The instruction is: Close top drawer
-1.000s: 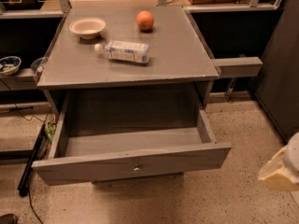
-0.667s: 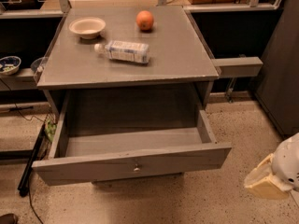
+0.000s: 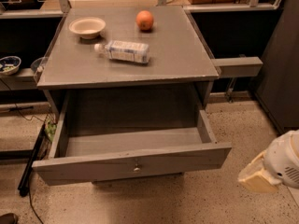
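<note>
The top drawer (image 3: 131, 164) of a grey wooden cabinet stands pulled far out toward me, and its inside looks empty. A small metal knob (image 3: 136, 166) sits at the centre of its front panel. My gripper (image 3: 257, 177) shows at the lower right edge as a white arm end with a cream-coloured tip. It hangs over the floor, to the right of the drawer's front corner and apart from it.
On the cabinet top (image 3: 177, 55) lie a plastic bottle (image 3: 122, 51) on its side, a beige bowl (image 3: 87, 27) and an orange (image 3: 145, 19). A grey shelf arm (image 3: 236, 66) juts out on the right. Black cables (image 3: 28, 171) trail on the speckled floor at left.
My gripper has shifted left and slightly down, closer to the drawer's right front corner. The drawer and the things on top have not moved.
</note>
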